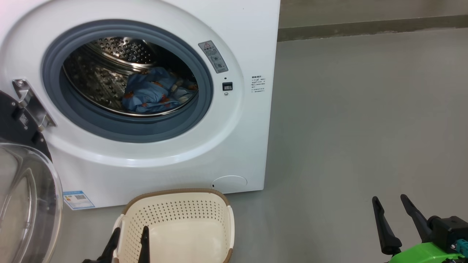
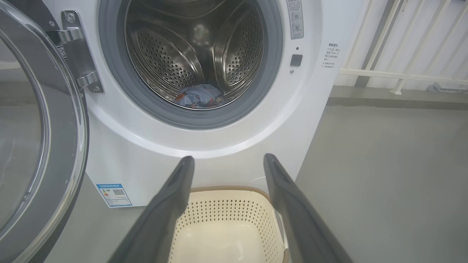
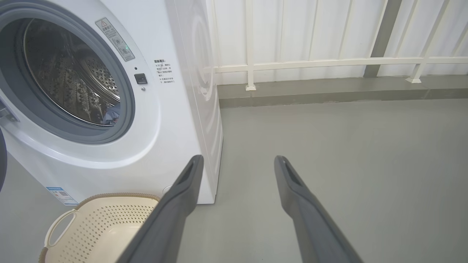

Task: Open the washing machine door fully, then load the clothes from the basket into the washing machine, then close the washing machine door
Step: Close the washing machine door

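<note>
Evidently loaded: light blue printed clothes (image 1: 157,93) lie inside the white washing machine (image 1: 234,138); cream perforated basket (image 1: 175,193) empty; left claw (image 1: 131,229) and right claw (image 1: 389,199) gape, holding nothing; black-rimmed glass door (image 1: 22,197) awaits closing.

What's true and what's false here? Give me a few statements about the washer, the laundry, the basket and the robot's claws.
1. The washing machine door is shut. False: it stands swung open.
2. The clothes lie inside the washing machine. True.
3. The basket is piled with laundry. False: its visible inside is bare.
4. The left gripper and the right gripper are open, holding nothing. True.
</note>
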Robot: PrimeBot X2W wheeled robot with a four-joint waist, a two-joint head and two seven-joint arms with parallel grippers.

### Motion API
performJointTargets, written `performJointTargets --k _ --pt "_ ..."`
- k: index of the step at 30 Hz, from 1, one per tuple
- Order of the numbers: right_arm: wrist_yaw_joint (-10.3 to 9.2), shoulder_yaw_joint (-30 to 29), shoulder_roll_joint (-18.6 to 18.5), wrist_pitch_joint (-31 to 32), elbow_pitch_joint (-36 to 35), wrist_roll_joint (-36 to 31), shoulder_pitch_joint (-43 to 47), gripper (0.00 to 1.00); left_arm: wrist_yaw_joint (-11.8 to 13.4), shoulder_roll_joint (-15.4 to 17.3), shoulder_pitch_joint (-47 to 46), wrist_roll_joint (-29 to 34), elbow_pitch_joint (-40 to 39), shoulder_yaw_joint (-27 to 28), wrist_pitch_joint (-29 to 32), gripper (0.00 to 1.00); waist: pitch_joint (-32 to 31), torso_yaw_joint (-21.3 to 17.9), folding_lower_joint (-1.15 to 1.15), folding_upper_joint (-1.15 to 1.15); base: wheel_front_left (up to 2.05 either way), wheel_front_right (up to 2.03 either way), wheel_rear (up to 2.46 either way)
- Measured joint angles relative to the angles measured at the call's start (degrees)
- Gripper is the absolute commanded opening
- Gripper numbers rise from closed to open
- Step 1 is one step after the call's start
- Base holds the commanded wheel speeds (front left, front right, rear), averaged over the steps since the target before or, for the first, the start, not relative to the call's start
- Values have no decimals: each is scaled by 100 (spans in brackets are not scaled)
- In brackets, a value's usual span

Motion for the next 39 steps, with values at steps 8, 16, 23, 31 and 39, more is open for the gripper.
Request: performJointTargets --k 8,16,23,31,39 --pt "0 -3 7 1 1 0 1 100 1 14 -1 1 2 -42 -2 100 -11 13 0 0 0 0 0" --pt "0 -8 15 42 1 0 1 100 27 23 -5 34 4 -71 -49 100 -45 76 0 0 -44 44 0" --pt "0 -22 21 41 5 5 2 100 16 75 -8 37 2 -124 -51 100 -19 154 0 0 -128 128 0" --pt "0 -48 31 41 7 5 7 100 26 121 -8 36 -9 -111 -77 100 5 245 0 0 -40 40 0" --pt "0 -48 40 40 14 5 6 100 26 120 -10 21 -31 -104 -104 100 6 285 0 0 0 0 0"
